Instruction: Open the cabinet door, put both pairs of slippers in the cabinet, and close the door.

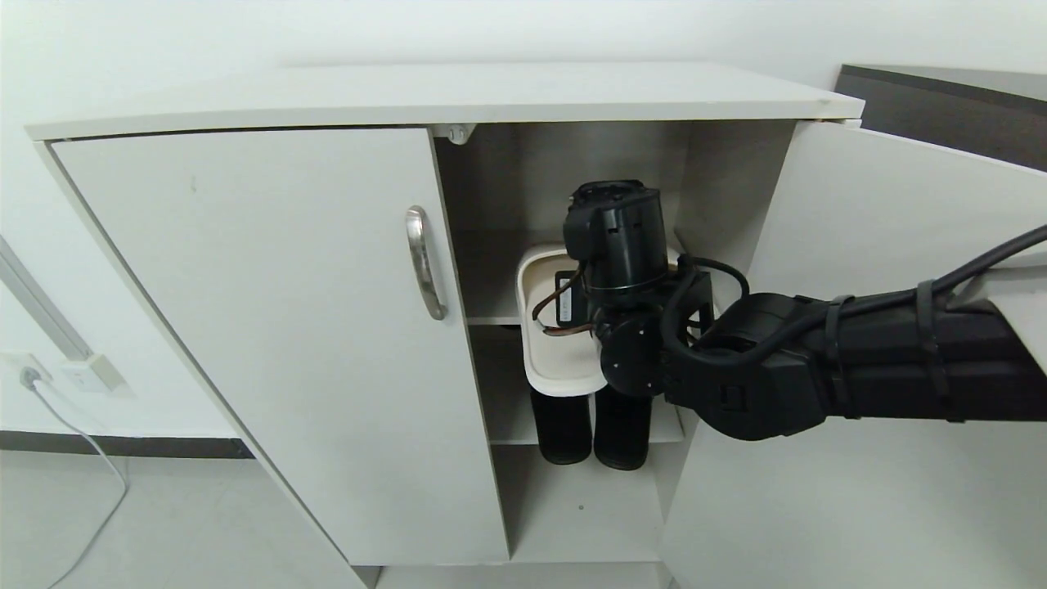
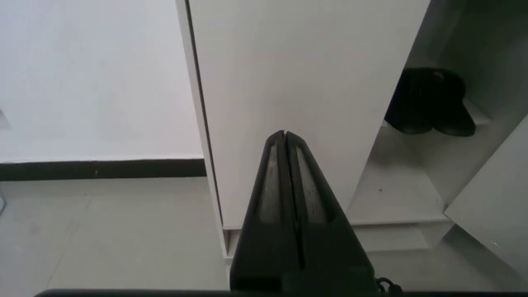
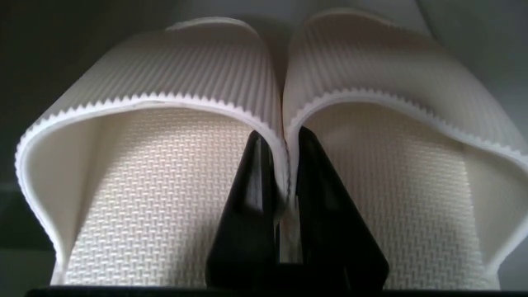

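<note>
The cabinet has its left door shut and its right door swung open. A pair of white ribbed slippers hangs inside the open half, at the height of the middle shelf. My right gripper is shut on their two touching inner edges. In the head view the white slippers are partly hidden behind the right wrist. Below them a pair of black slippers stands on the lower shelf. My left gripper is shut and empty, low in front of the shut door, with the black slippers farther off.
A metal handle sits on the shut door's inner edge. A wall socket with a white cable is at the left, above bare grey floor. A dark surface stands behind the open door.
</note>
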Robot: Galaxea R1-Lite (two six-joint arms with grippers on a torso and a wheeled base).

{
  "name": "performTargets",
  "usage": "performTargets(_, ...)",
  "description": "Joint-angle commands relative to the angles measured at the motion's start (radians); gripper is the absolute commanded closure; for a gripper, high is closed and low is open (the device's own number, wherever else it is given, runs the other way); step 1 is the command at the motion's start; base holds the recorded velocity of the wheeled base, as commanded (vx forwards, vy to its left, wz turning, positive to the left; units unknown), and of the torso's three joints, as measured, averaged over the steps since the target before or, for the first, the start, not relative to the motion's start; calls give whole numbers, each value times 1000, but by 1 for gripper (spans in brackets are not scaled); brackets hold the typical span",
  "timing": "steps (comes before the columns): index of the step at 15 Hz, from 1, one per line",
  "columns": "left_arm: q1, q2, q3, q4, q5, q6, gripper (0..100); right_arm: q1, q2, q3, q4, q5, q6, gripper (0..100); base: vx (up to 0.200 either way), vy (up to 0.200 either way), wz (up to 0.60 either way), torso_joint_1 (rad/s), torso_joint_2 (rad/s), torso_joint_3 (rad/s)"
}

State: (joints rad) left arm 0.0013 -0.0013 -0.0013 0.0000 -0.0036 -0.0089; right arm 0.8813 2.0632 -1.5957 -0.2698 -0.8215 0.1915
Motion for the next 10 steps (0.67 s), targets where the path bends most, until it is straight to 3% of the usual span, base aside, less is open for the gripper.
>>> performTargets(1, 0, 1, 1, 0, 1, 0, 100, -21, 54, -62, 23, 5, -1, 100, 0, 0, 0, 0, 0, 0)
performTargets(7, 0, 1, 0, 0, 1, -3, 100, -74, 207, -404, 204, 16, -3, 100, 0, 0, 0, 0, 0, 0)
performTargets(10, 0, 1, 0, 0, 1, -3, 100, -91, 226, -404, 238, 35, -4, 100, 0, 0, 0, 0, 0, 0)
